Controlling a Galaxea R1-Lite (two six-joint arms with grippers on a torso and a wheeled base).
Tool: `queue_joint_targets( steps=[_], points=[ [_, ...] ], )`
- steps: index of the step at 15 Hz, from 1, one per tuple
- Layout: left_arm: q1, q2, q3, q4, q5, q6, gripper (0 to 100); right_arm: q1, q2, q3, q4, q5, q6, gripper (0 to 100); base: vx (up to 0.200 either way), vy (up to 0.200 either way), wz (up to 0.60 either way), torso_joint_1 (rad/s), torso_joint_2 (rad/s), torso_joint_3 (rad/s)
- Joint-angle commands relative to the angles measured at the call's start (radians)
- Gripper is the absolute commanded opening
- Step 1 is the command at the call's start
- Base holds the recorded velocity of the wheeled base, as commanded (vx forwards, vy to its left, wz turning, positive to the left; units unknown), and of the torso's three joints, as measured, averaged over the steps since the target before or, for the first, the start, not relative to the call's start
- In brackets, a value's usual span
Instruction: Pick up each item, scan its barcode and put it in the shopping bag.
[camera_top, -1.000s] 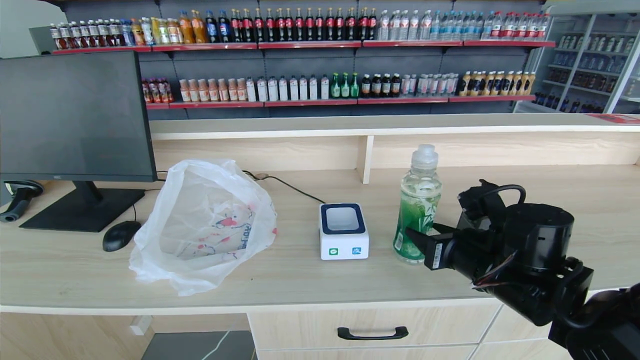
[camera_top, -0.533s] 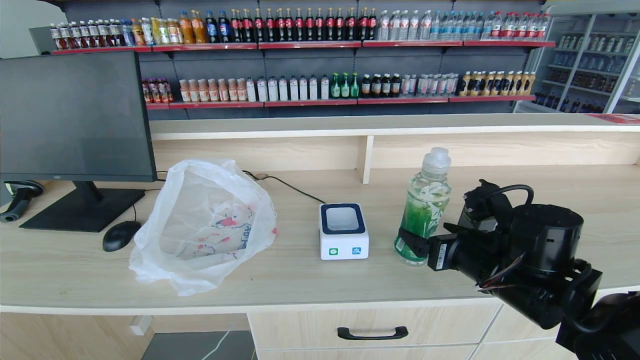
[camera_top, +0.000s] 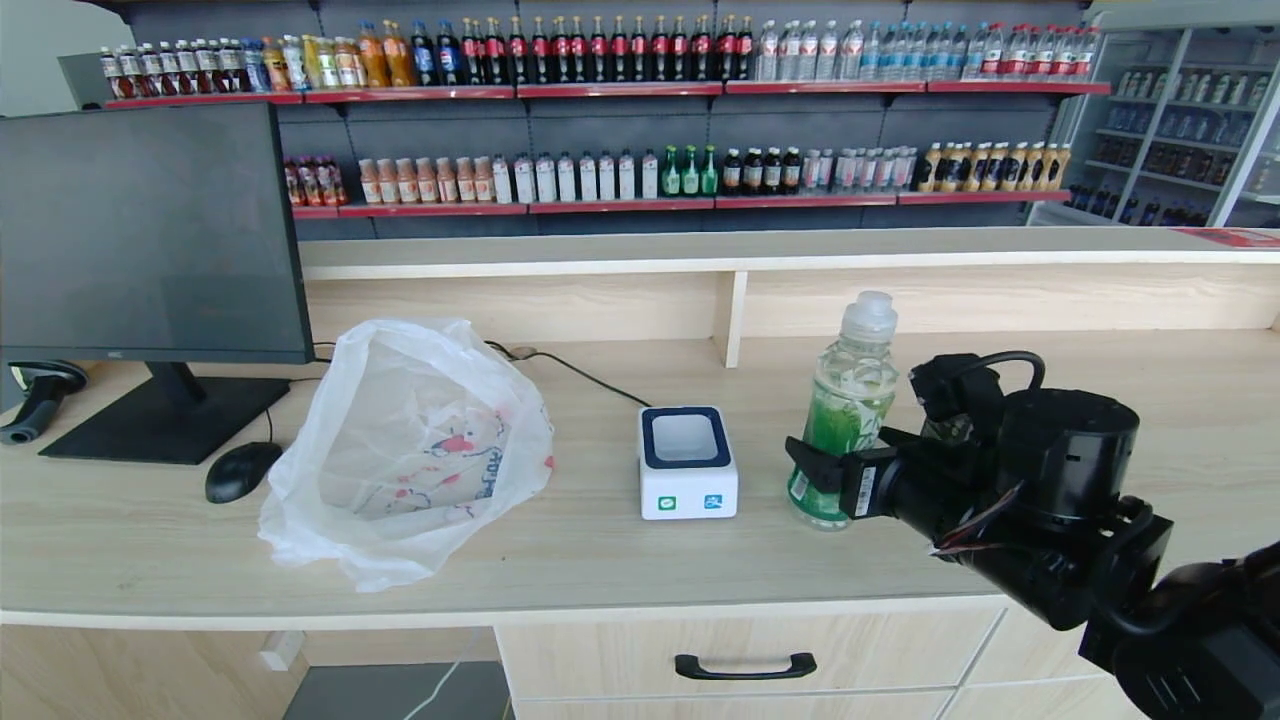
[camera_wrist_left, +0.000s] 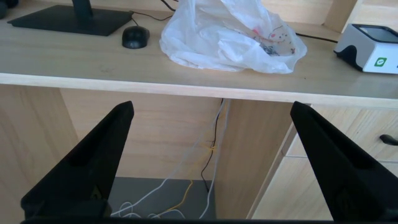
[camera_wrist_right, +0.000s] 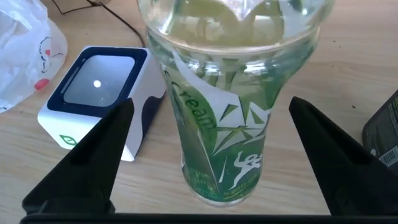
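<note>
1. The right end effector (camera_top: 843, 455) is open, its fingers either side of the green-labelled bottle (camera_top: 850, 400).
2. The bottle stands on the worktop (camera_top: 600, 560), just beside the scanner (camera_top: 686, 462).
3. The left end effector (camera_wrist_left: 211, 107) is open, in front of the worktop edge.
4. The shopping bag (camera_top: 410, 450) lies left of the scanner.
</note>
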Motion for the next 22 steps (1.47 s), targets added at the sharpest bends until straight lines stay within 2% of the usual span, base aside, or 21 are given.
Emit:
queue_joint_targets(
  steps=[1,9,12,19,22],
  points=[
    [0.0,0.0,0.0,0.0,0.001,-0.001,100,0.0,0.023,-0.031,0.0,-0.021,-0.006,100,0.0,0.0,0.0,0.0,0.0,0.0],
    [0.0,0.0,0.0,0.0,0.001,-0.001,100,0.0,0.092,-0.096,0.0,-0.047,-0.015,100,0.0,0.0,0.0,0.0,0.0,0.0],
    [0.002,0.0,0.0,0.0,0.001,-0.001,100,0.002,0.1,-0.111,0.0,-0.092,-0.04,100,0.0,0.0,0.0,0.0,0.0,0.0],
    [0.002,0.0,0.0,0.0,0.001,-0.001,100,0.003,0.072,-0.168,-0.02,-0.096,-0.043,100,0.0,0.0,0.0,0.0,0.0,0.0],
    [0.0,0.0,0.0,0.0,0.001,-0.001,100,0.003,0.064,-0.154,-0.02,-0.096,-0.053,100,0.0,0.0,0.0,0.0,0.0,0.0]
  ],
)
